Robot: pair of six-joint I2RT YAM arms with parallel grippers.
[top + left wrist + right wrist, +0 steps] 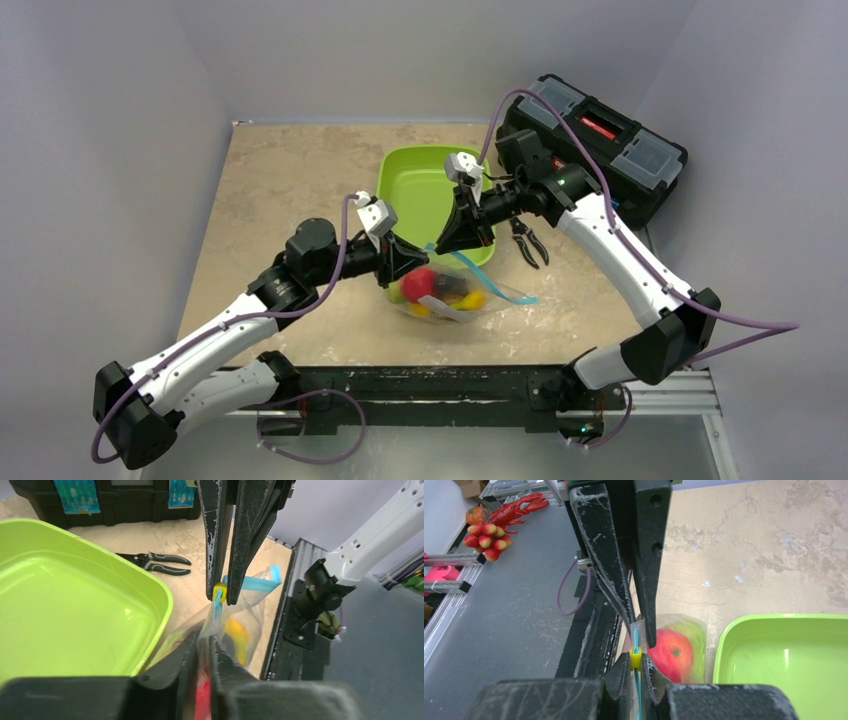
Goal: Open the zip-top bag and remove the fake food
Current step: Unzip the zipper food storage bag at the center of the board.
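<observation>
Bag (455,297): lying on the desk (290,180) just in front of the tray (400,165), its zipper edge being held up between the two arms. Zipper looking closed along most of its length; food (440,290) not yet out.

Left gripper (405,265): jaws pressed together, pinching the bag's top edge beside the zipper's end.

Right gripper (462,240): jaws pressed together, pinching the yellow slider (220,592).

Step in hand, as judged: opening the zipper. The next move is calling for the left gripper letting go and re-gripping the bag while the right is holding still. A slipping pinch would be dragging the whole bag instead.

Containers:
- Bag is holding a red apple (671,652), a green piece behind it, a yellow piece (236,632) and darker pieces.
- Tray is holding nothing visible.
- Toolbox (600,128) is sitting closed, contents hidden.
</observation>
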